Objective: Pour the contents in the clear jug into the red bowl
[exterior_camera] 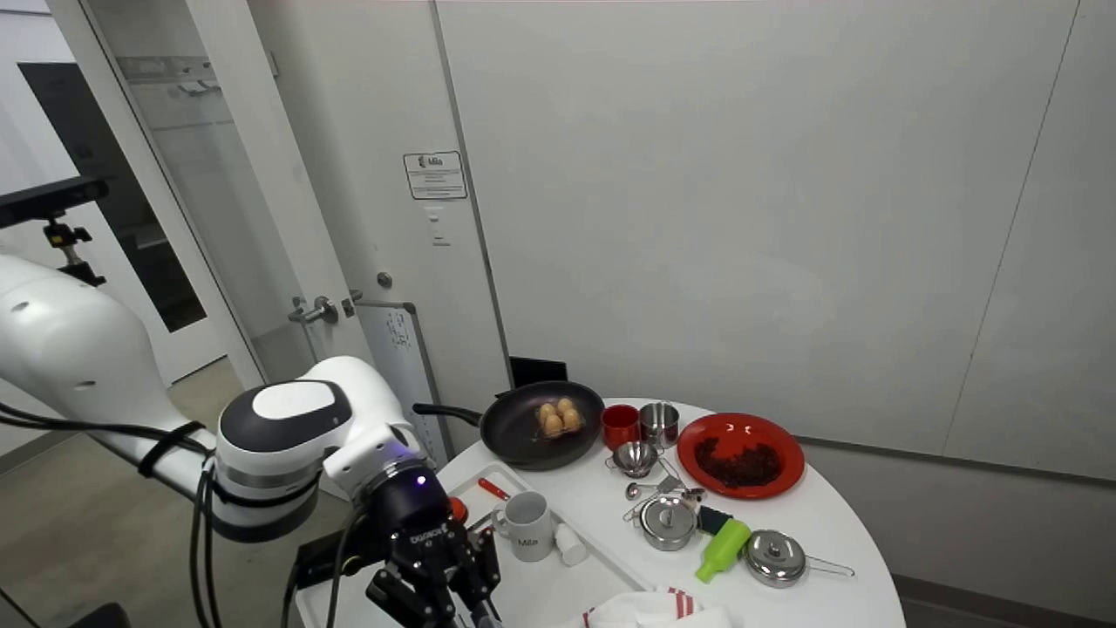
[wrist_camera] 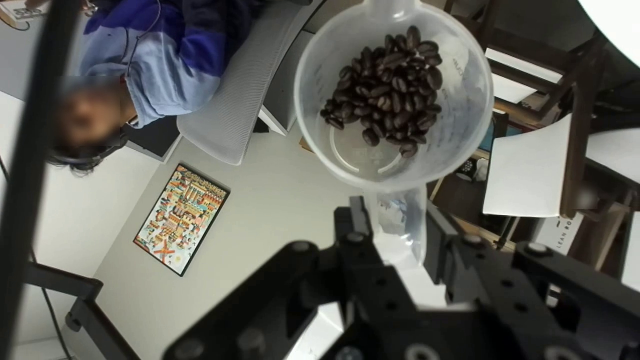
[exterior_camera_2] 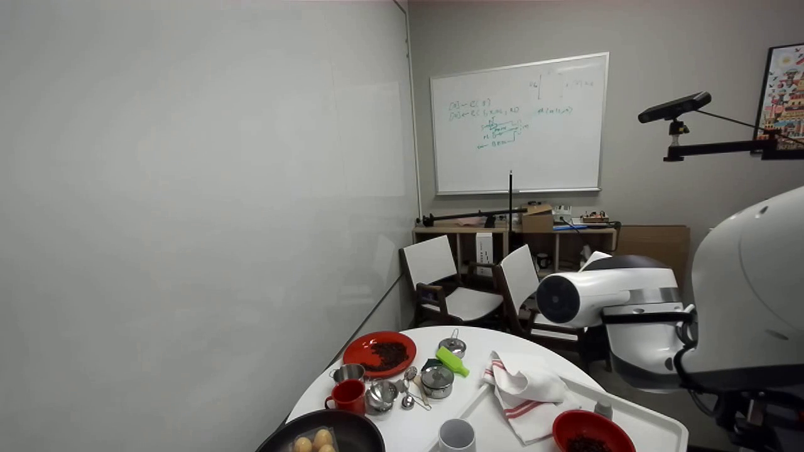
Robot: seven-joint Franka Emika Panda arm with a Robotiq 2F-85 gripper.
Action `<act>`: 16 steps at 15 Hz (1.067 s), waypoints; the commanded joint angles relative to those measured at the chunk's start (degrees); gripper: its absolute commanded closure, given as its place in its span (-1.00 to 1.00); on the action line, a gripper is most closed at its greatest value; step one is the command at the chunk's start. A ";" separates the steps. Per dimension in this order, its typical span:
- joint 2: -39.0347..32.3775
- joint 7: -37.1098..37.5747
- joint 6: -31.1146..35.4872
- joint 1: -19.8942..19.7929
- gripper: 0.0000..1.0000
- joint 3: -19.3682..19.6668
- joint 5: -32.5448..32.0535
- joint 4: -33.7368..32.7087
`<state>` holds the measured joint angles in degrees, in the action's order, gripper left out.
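My gripper [wrist_camera: 397,215] is shut on the handle of the clear jug [wrist_camera: 470,120] in the wrist view. Dark beans [wrist_camera: 395,90] are heaped against one side inside it, so the jug looks tilted. In an exterior view my gripper [exterior_camera: 469,610] hangs low over the tray's near end, and most of the jug is hidden or below the frame. A wide, shallow red bowl [exterior_camera: 785,453], with dark beans in it, sits at the table's far side. A smaller, deeper red bowl [exterior_camera_2: 568,427], also with beans, stands on the tray, partly cut off by the frame.
On the white tray [exterior_camera_2: 672,428] are a grey mug [exterior_camera: 527,528] and a striped towel [exterior_camera_2: 534,402]. A black pan [exterior_camera: 510,436] with eggs stands behind. Metal pots [exterior_camera: 667,523], a red cup [exterior_camera: 621,426] and a green bottle [exterior_camera: 724,551] crowd the table's middle.
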<state>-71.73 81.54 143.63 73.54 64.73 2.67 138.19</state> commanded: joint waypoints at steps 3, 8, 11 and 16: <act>-0.31 -0.05 -0.10 -0.13 0.85 0.28 -3.35 -4.13; -1.64 0.71 -1.03 0.12 0.85 0.45 -6.04 -8.62; -2.57 1.49 -1.58 0.37 0.85 0.41 -7.52 -10.09; -5.43 3.63 -3.48 1.29 0.85 0.60 -9.45 -11.14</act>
<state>-73.83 82.41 142.60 73.76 64.73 -4.62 128.41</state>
